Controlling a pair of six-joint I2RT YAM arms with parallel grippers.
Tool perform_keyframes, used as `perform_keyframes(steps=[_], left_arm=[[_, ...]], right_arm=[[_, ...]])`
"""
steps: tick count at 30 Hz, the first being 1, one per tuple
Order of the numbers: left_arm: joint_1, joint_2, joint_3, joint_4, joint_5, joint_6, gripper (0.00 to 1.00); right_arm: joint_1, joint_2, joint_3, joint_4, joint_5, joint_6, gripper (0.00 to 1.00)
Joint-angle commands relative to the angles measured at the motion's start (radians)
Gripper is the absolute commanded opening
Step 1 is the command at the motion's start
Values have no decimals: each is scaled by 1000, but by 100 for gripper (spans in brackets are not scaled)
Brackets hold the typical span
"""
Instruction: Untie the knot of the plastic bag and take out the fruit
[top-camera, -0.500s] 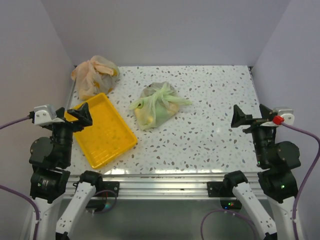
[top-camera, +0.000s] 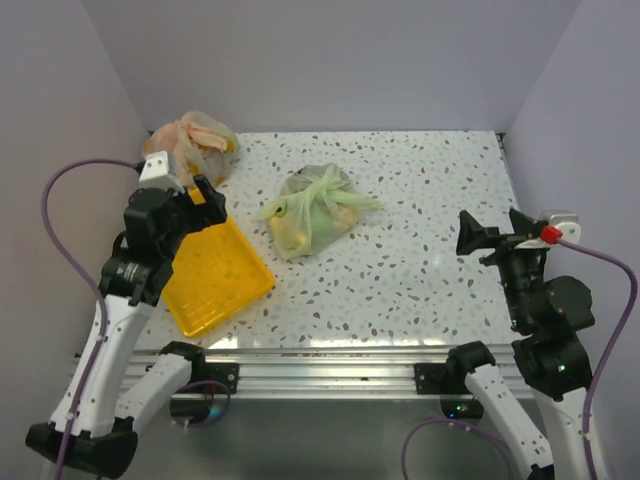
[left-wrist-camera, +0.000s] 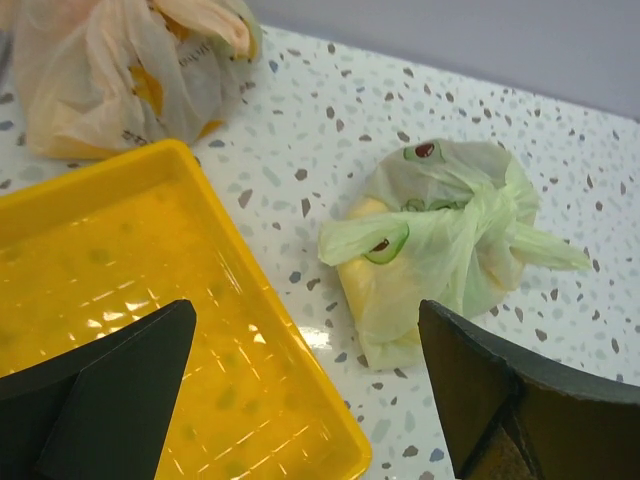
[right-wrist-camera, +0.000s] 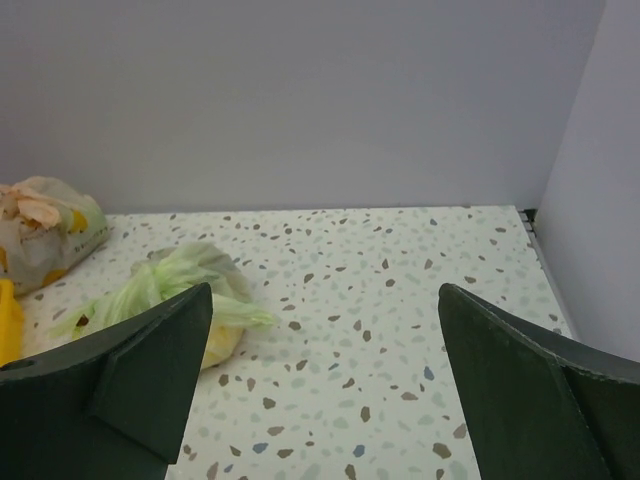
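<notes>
Plastic bag (top-camera: 312, 212), knot tied, lies on desk (top-camera: 430, 180) just right of yellow tray (top-camera: 215, 270); yellow fruit (left-wrist-camera: 365, 275) shows through the film. Left end effector (top-camera: 188, 195) spread wide above tray's far end. Right end effector (top-camera: 495, 232) spread wide, well right of tray, holding nothing.

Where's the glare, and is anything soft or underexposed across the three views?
Top external: soft, even light and faint shadows, with a bright glare strip along the near edge of the table. Left wrist: specular patches on the floor of the yellow tray; plastic bag sharp; left gripper dark, with little detail. Right wrist: no glare; right gripper equally dark in the foreground.
</notes>
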Motion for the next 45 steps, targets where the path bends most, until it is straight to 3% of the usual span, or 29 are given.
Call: perform_keyframes(steps=[1,6,17,21,24,27,28,31,38,40,42,45], left_arm=[[-2,155,68,-11,162,-47,100],[-38,411,113,81,311,-120,100],[-260,817,300,224,81,-134,100],[-294,952,352,216,25,-137,93],[-326,998,355,224,13,-156,78],[-366,1021,339,239,11,-177,56],[-378,1024,334,242,15,-182,39],[-441,1021,329,242,41,-214,0],[-656,921,222,392,11,-424,2],[-715,898,196,443,19,-464,17],[-752,886,179,502,13,-487,22],[-794,868,191,511,7,-479,44]], right_arm=[[-3,74,14,-31,-48,17,99],[-4,171,59,-117,-96,36,99],[-4,260,96,-223,-206,94,99],[-4,256,93,-243,-219,105,99],[-4,253,91,-255,-219,108,99],[-3,247,85,-255,-217,109,99],[-4,248,83,-254,-219,108,99],[-4,251,86,-252,-240,111,99],[-4,285,79,-246,-298,122,99],[-4,305,74,-246,-314,125,99],[-4,326,70,-246,-340,126,99],[-4,346,63,-244,-372,132,99]])
